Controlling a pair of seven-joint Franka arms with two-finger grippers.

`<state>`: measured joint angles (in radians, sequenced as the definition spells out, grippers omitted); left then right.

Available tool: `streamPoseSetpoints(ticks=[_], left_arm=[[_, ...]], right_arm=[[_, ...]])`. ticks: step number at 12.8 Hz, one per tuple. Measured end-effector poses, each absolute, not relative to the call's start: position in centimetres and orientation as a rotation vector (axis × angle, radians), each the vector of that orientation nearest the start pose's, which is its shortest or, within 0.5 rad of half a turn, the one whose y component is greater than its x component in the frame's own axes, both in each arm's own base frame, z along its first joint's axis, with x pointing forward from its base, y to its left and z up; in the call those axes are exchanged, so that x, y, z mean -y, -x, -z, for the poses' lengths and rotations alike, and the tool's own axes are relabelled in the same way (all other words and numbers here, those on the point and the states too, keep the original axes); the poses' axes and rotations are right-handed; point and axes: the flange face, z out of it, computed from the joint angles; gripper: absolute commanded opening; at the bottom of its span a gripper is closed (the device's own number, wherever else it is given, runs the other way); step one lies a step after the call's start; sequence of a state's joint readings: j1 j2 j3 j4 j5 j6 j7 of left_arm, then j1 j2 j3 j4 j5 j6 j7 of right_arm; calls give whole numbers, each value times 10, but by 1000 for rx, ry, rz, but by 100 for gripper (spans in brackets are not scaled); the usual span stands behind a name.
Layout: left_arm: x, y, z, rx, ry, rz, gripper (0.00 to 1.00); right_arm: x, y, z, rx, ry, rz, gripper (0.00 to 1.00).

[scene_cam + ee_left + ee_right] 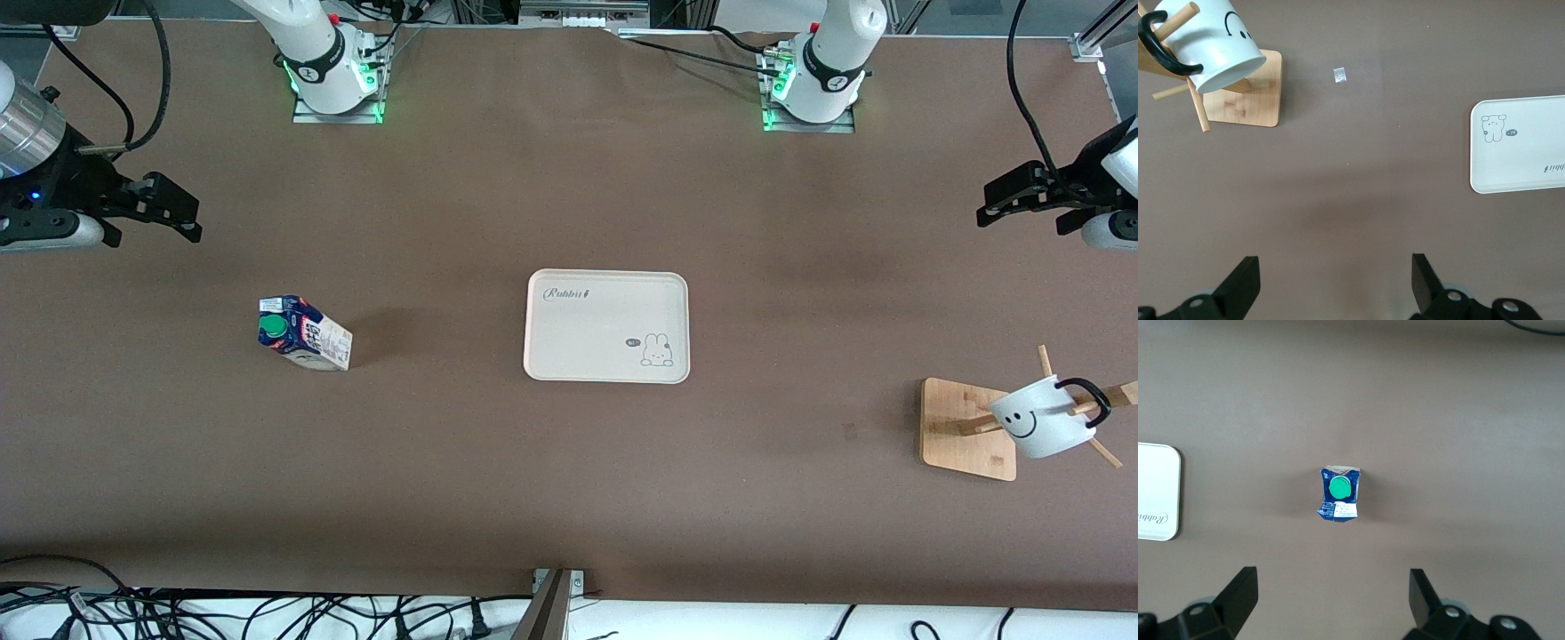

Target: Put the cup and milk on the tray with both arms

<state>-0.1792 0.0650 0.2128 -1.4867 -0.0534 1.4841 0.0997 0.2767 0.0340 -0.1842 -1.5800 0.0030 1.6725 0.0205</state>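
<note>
The cream-white tray (578,338) lies empty in the middle of the table; one end of it shows in the left wrist view (1525,153) and a corner in the right wrist view (1155,490). The milk (307,333) (1338,495) stands upright toward the right arm's end of the table. The white smiley cup (1040,418) (1218,47) hangs tilted on a peg of a wooden rack toward the left arm's end. My right gripper (191,216) (1333,593) hovers open above the table near the milk. My left gripper (989,203) (1336,280) hovers open near the rack. Neither holds anything.
The rack's square wooden base (965,427) (1248,97) carries slanted pegs (1102,452). A small pale scrap (1339,75) lies on the brown table between rack and tray. Cables (267,613) run along the edge nearest the front camera.
</note>
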Motion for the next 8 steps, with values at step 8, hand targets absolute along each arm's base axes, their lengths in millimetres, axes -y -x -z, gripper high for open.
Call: streamPoseSetpoints(ticks=[8], left_arm=[[-10,-562,-621,-82,3183,-128,100]], right_arm=[[-56,-575,-613,114,3134,142,100]])
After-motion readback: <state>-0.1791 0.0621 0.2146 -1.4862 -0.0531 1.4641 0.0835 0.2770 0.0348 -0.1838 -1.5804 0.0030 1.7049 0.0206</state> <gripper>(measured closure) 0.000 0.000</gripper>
